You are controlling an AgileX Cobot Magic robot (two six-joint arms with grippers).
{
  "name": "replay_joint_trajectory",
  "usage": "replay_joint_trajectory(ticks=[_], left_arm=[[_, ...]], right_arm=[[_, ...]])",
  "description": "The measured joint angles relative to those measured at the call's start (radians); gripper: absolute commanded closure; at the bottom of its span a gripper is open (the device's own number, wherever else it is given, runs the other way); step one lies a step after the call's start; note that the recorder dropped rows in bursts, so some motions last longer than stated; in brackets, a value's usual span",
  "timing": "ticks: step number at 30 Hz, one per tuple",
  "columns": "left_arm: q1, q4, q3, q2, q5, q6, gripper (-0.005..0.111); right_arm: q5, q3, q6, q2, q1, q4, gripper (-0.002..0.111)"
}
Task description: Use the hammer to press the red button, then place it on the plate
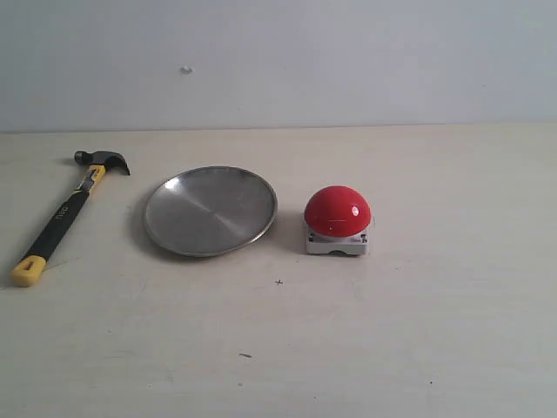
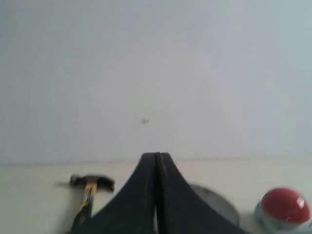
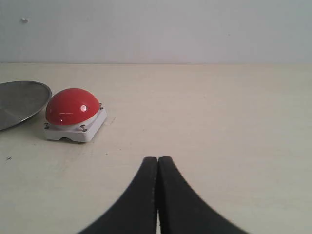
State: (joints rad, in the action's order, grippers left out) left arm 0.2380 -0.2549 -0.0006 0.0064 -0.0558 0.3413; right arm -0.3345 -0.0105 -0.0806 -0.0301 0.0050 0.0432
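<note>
The hammer (image 1: 65,213) lies flat on the table at the left, dark head toward the wall, yellow butt toward the front. To its right sits the silver plate (image 1: 210,210), and right of that the red button (image 1: 337,212) on its grey-white base. Neither arm shows in the exterior view. My left gripper (image 2: 157,156) is shut and holds nothing; beyond it I see the hammer (image 2: 89,191), a sliver of the plate (image 2: 219,204) and the red button (image 2: 284,206). My right gripper (image 3: 158,159) is shut and holds nothing, with the red button (image 3: 72,107) and plate (image 3: 19,100) ahead of it.
The pale wooden table (image 1: 418,331) runs back to a plain white wall (image 1: 348,52).
</note>
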Motion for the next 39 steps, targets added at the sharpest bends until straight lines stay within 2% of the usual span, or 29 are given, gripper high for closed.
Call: replay_joint_trajectory(ticks=[4,8,12,15,18,22,24,27,34,39], left_arm=[[0.0,0.002,0.002,-0.002,-0.254,0.086,0.107],[0.0,0.04,-0.002,-0.002,-0.469,0.079,0.107],[0.0,0.137,-0.089,0.031,-0.547,-0.018,0.107],[0.0,0.255,-0.199,0.14,-0.564,-0.166,0.107],[0.0,0.443,-0.317,0.312,-0.573,-0.351,0.107],[0.0,0.67,-0.482,0.631,-0.572,-0.558,0.107],[0.0,0.723,-0.566,0.816,-0.543,-0.639,0.107],[0.0,0.747,-0.712,1.081,-0.425,-0.687,0.107],[-0.007,0.763,-1.123,1.626,0.026,-0.708,0.107],[-0.068,0.706,-1.385,1.874,0.273,-0.694,0.107]], right_arm=[[0.0,0.0,0.0,0.0,0.0,0.0,0.108],[0.0,0.0,0.0,0.0,0.0,0.0,0.108],[0.0,0.0,0.0,0.0,0.0,0.0,0.108],[0.0,0.0,0.0,0.0,0.0,0.0,0.108],[0.0,0.0,0.0,0.0,0.0,0.0,0.108],[0.0,0.0,0.0,0.0,0.0,0.0,0.108],[0.0,0.0,0.0,0.0,0.0,0.0,0.108],[0.0,0.0,0.0,0.0,0.0,0.0,0.108],[0.0,0.0,0.0,0.0,0.0,0.0,0.108],[0.0,0.0,0.0,0.0,0.0,0.0,0.108]])
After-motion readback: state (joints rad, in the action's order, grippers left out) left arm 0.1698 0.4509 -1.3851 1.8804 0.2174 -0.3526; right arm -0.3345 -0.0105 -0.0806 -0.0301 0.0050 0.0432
